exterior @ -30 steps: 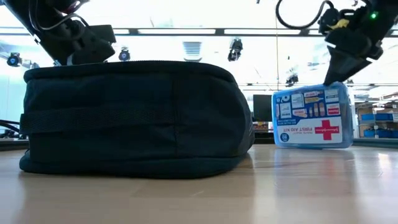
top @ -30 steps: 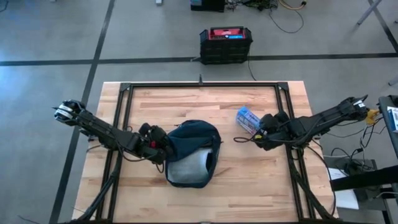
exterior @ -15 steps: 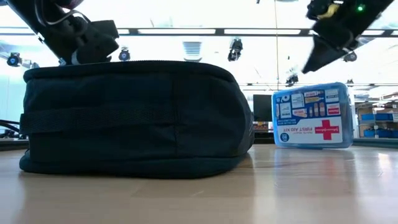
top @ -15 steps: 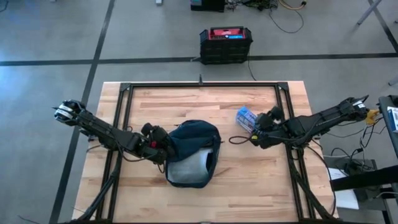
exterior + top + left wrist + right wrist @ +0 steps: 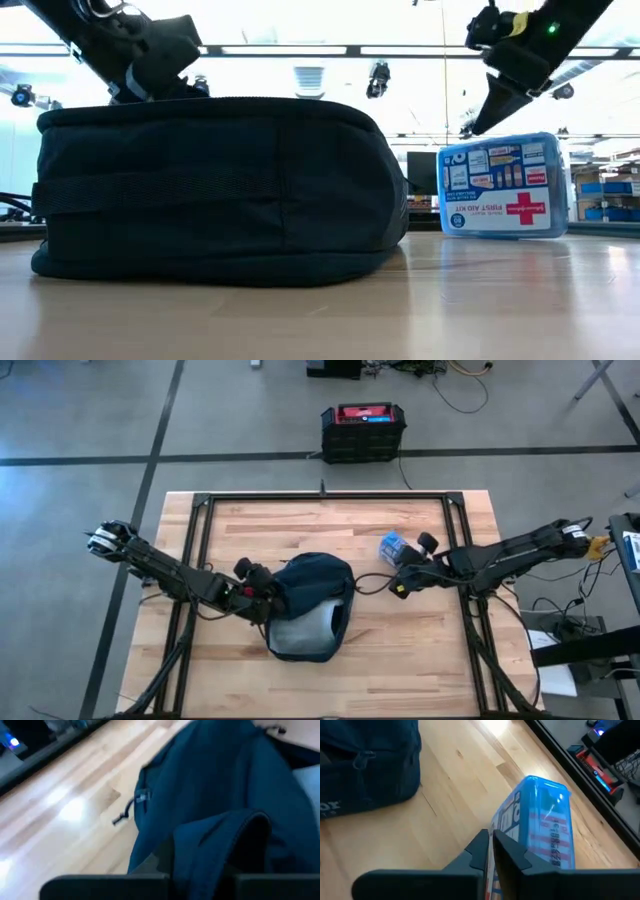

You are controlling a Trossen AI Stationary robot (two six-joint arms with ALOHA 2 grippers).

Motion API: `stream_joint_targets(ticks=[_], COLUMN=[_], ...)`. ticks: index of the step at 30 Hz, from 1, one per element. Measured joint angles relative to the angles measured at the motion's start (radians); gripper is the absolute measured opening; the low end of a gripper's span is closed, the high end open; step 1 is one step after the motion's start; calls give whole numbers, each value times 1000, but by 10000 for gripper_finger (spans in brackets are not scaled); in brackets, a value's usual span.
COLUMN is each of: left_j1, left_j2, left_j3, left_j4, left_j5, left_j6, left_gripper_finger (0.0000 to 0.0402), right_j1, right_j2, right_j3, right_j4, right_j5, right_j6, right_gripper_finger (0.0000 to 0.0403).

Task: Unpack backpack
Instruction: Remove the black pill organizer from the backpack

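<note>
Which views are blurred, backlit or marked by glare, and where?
Low view: bright ceiling lights behind leave the backpack nearly a silhouette, though the first aid kit reads clearly. Left wrist view: the backpack fabric is soft and blurred, with glare patches on the table. Right wrist view: glare on the wood at the far edge.

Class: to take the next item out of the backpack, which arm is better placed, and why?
Probably the right: its tool is empty, shut, just off the first aid kit, facing the backpack. The left tool grips the backpack's edge.

1 backpack (image 5: 310, 605), 1 first-aid kit (image 5: 393, 547) on table (image 5: 300, 530); 1 black box (image 5: 363, 432) on floor; 2 grippers: left (image 5: 262, 582), right (image 5: 398, 582).
</note>
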Motion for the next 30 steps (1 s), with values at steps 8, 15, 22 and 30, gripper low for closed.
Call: stream_joint_targets(ticks=[8,15,22,30], left_j1=[4,75,283,421], left_j2=[-1,-3,-1,-1], left_j3=[119,157,42,-212], left_j4=[4,-7,-66,150], left_j5=[-179,-316,-332,-39], left_j6=[191,271,144,99], left_gripper_finger=[0,0,0,0], right_j1=[16,67,77,77], right_j2=[93,305,535,671], right_j3=[0,0,96,295], right_j4=[337,688,826,646], right_j5=[-217,-311,-303,-203], right_j6=[-146,-283,-377,-485], right_gripper_finger=[2,1,0,0])
